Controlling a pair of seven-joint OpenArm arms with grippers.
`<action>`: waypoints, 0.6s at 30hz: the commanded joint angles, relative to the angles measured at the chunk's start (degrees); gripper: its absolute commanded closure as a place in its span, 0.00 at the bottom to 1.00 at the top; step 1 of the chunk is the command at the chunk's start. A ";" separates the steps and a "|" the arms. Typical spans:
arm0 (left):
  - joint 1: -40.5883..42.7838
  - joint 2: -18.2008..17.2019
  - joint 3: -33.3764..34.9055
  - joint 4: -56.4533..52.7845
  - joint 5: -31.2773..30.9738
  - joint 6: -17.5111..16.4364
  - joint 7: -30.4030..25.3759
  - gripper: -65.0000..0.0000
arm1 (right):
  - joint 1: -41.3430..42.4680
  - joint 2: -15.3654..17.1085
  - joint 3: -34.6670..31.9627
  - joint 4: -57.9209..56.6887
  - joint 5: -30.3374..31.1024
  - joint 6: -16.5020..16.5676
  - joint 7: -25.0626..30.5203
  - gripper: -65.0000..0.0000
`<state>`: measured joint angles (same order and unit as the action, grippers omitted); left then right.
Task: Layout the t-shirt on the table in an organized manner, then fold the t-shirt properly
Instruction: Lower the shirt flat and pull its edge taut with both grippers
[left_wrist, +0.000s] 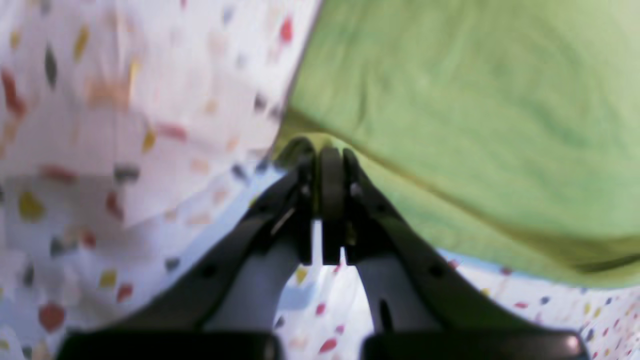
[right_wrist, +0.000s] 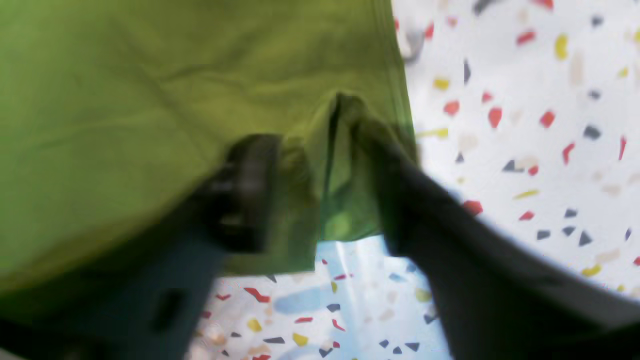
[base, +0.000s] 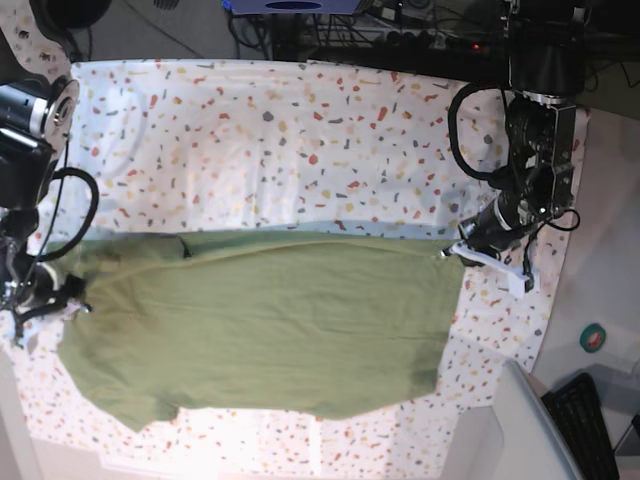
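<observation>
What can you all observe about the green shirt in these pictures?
The shirt is plain olive green, soft-looking cloth, spread wide over the speckled table, with a folded strip along one long edge and some creases. The left gripper is shut on one corner; the right gripper stands open around bunched cloth near the opposite end.

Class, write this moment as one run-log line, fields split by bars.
left gripper: shut on t-shirt edge | right gripper: open over t-shirt | t-shirt: spread on table

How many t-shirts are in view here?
1: an olive-green t-shirt, spread across the near part of the table, between the arms. Any second one hidden underneath wouldn't show.
</observation>
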<state>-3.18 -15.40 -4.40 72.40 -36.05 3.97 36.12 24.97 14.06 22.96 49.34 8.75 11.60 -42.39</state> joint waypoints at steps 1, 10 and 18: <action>-0.73 -0.47 -0.21 0.87 -0.12 -0.41 -0.91 1.00 | 0.65 1.10 0.47 3.89 0.78 0.05 0.24 0.42; -0.73 -0.56 -0.21 0.79 -0.12 -0.41 -1.17 1.00 | -9.54 -1.89 7.59 21.21 3.16 -5.22 -0.82 0.45; -0.82 -0.47 -0.21 1.14 -0.12 -0.41 -1.17 1.00 | -7.61 2.95 2.05 3.27 3.16 -5.13 11.23 0.44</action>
<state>-3.03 -15.35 -4.40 72.36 -36.03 4.01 35.97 15.75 16.51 24.82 51.55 11.57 6.26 -31.86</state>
